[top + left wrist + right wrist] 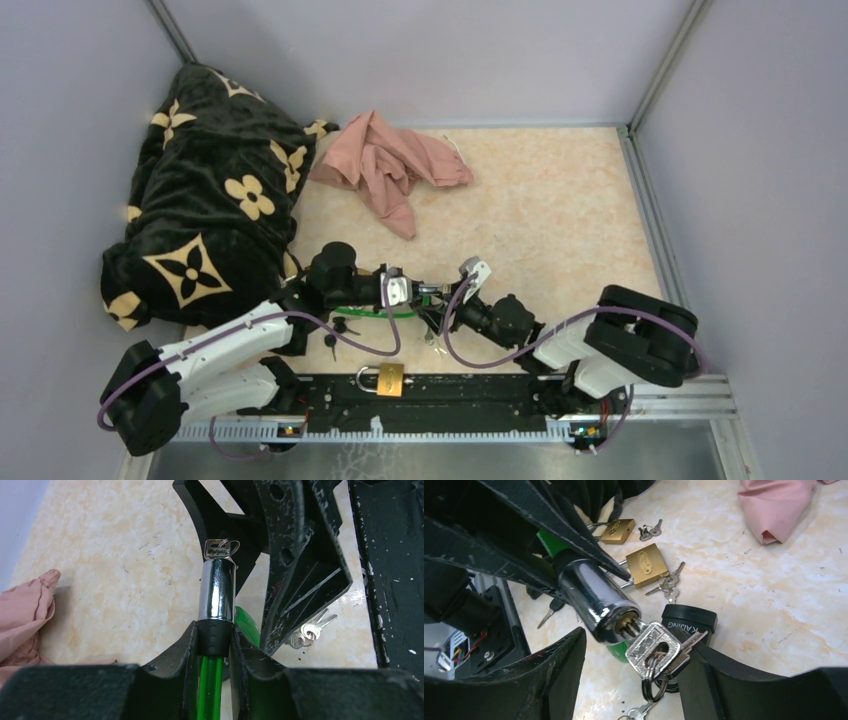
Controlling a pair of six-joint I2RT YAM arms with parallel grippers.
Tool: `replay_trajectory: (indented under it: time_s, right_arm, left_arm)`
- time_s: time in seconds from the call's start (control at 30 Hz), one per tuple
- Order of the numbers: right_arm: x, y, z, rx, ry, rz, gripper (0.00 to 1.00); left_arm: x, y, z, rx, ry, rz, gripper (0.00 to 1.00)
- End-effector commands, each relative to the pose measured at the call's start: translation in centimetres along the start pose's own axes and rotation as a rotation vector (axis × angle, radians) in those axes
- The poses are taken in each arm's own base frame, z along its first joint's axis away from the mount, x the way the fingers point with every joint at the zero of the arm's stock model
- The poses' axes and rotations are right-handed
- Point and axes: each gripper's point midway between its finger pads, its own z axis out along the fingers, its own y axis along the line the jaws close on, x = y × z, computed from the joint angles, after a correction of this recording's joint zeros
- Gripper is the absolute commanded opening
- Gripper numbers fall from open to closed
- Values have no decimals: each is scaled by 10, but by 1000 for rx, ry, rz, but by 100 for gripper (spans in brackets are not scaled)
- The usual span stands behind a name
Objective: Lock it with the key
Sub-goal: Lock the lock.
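Note:
My left gripper (pixel 215 637) is shut on the black collar of a green cable lock (pixel 210 680), just below its chrome cylinder (pixel 217 590). A silver key (pixel 220 550) sits in the cylinder's keyhole. In the right wrist view the key (pixel 654 647) sticks out of the cylinder (pixel 589 592), with a ring (pixel 654 680) and a spare key hanging from it. My right gripper (pixel 636 645) is open around the key head. Its right finger touches the spare key and its left finger stands apart. In the top view the grippers meet at the table's front middle, left (pixel 400 292) and right (pixel 455 290).
Two brass padlocks (pixel 646 565) (pixel 616 530) with loose keys and a black lock (pixel 689 622) lie under the grippers. Another brass padlock (pixel 390 378) sits on the front rail. A black flowered blanket (pixel 210 200) lies at the back left and a pink cloth (pixel 390 165) at the back.

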Motion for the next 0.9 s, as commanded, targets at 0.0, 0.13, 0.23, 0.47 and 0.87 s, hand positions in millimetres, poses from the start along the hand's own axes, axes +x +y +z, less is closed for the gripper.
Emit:
replay_trajectory:
  time_s: [0.0,0.13,0.23,0.47,0.87]
  right_arm:
    - [-33,8,13,-10,-157,49,61]
    - [-29,16,21,-53,-158,54,49]
    - [-32,12,22,-39,-193,66,25]
    - [-31,7,23,-7,-178,61,0]
    - [-15,-1,22,56,-61,68,0]
  left_arm:
    - [3,-15,-2,45,10,-160,0]
    - [-16,-9,-5,34,-35,-202,0]
    - [-28,-2,-8,21,-57,-224,0]
    - [-41,2,-15,22,-63,-281,0]
    - [-70,25,-25,2,-144,-325,0]
